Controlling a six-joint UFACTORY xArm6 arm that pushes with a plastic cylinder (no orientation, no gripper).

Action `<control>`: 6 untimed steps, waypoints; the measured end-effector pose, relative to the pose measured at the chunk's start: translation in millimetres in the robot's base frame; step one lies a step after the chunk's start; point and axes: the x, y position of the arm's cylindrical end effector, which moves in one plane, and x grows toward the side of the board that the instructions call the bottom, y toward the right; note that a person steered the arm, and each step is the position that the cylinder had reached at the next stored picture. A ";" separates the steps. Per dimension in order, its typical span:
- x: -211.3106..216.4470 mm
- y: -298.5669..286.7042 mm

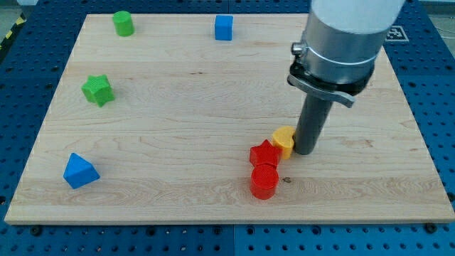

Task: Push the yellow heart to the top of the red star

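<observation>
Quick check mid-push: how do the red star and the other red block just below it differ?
The red star has pointed arms; the red cylinder-like block has a round top. The red star touches the yellow heart at its upper right; the red block does not. The red star sits nearer my tip, and the red block lies nearer the view's bottom. Both share the same red and similar size, and they touch each other.

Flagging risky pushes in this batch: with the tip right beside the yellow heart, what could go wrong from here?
1. My tip sits at the right side of the yellow heart, which already touches the red star; pushing toward the view's left would likely shove the star too.
2. The red cylinder abuts the star from below, so it may get dragged along.
3. The heart could slip around the tip.
</observation>
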 end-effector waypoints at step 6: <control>-94.0 62.2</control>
